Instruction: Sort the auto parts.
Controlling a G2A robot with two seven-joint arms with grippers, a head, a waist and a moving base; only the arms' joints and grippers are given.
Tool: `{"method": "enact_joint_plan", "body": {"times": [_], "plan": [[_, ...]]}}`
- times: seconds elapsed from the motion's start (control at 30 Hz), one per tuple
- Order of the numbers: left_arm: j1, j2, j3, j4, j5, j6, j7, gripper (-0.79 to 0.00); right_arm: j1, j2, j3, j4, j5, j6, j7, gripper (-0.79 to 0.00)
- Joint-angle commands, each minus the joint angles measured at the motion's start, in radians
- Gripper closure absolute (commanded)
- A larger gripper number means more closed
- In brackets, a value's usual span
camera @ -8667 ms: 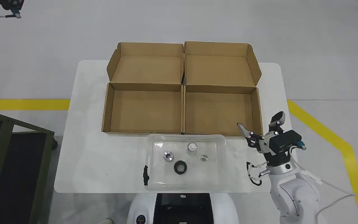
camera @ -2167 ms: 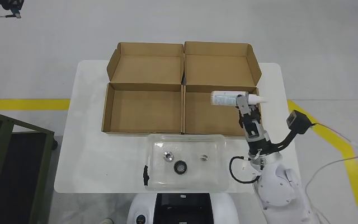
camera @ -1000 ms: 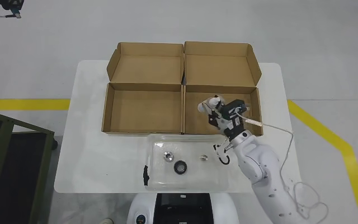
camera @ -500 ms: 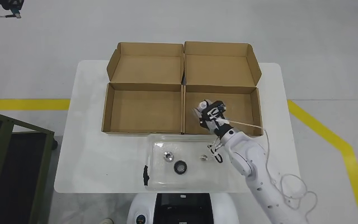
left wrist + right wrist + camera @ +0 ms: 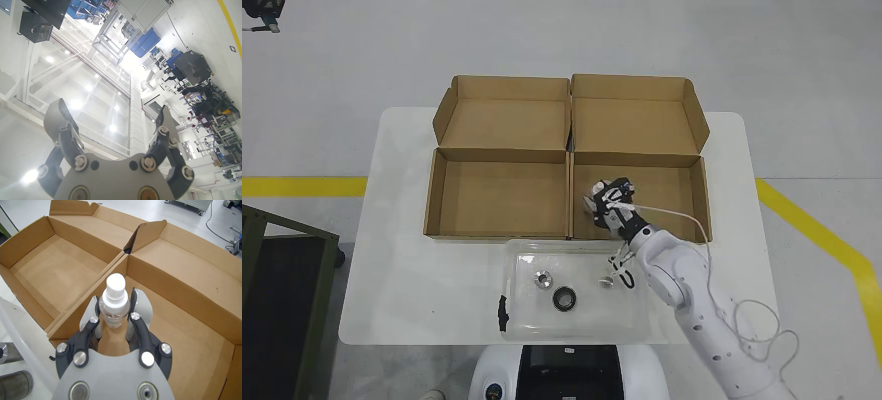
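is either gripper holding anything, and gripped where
The right gripper holds the small clear bottle by its body, just under the white cap. The left gripper is open and empty.

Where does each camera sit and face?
Top view: above the arms, looking down at the table; right arm over the right box.
Left wrist view: on that wrist, facing the ceiling; left gripper open.
Right wrist view: on that wrist, facing the right box; right gripper clamps the bottle.
Shared: top and right wrist views show bottle and right box.
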Motion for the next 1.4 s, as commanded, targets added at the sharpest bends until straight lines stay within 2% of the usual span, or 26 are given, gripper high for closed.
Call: {"method": "enact_joint_plan", "body": {"times": [0.0, 0.13, 0.2, 0.3, 0.73, 1.13, 1.37], "plan": [[0.000, 0.000, 0.000, 0.000, 0.000, 0.000, 0.000, -0.785, 0.002, 0.000, 0.003, 0.007, 0.000, -0.001, 0.003, -0.283], [0.000, 0.000, 0.000, 0.000, 0.000, 0.000, 0.000, -0.785, 0.000, -0.001, 0.008, 0.010, 0.013, -0.003, -0.002, -0.366], [0.000, 0.000, 0.000, 0.000, 0.000, 0.000, 0.000, -0.785, -0.002, -0.001, 0.012, 0.008, 0.019, 0.000, -0.003, -0.585], [0.000, 0.000, 0.000, 0.000, 0.000, 0.000, 0.000, -0.785, -0.009, 0.000, 0.023, -0.011, 0.027, -0.005, -0.012, -0.785], [0.000, 0.000, 0.000, 0.000, 0.000, 0.000, 0.000, -0.785, -0.147, 0.025, 0.126, -0.272, 0.056, -0.121, -0.051, -0.785], [0.000, 0.000, 0.000, 0.000, 0.000, 0.000, 0.000, -0.785, -0.337, 0.064, 0.204, -0.495, 0.036, -0.391, 0.025, -0.785], [0.000, 0.000, 0.000, 0.000, 0.000, 0.000, 0.000, -0.785, -0.450, 0.084, 0.248, -0.548, -0.018, -0.475, 0.044, -0.785]]}}
